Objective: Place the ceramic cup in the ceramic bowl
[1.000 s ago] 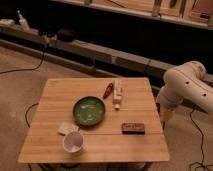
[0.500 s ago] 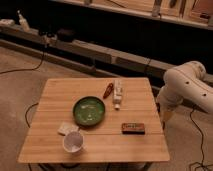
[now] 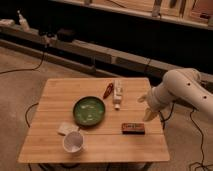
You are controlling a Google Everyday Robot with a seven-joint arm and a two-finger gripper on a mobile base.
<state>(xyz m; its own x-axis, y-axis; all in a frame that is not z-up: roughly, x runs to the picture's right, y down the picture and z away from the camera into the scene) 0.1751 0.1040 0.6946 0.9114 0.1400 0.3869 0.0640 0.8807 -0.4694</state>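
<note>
The small white ceramic cup stands upright near the front left of the wooden table. The dark-green ceramic bowl with pale streaks sits just behind and to the right of it, near the table's middle. The white arm reaches in from the right, and my gripper hangs at the table's right edge, well away from both cup and bowl.
A flat pale pad lies touching the cup's back left. A red object and a white bottle lie behind the bowl. A dark rectangular packet lies front right. Cables run on the floor; a dark shelf is behind.
</note>
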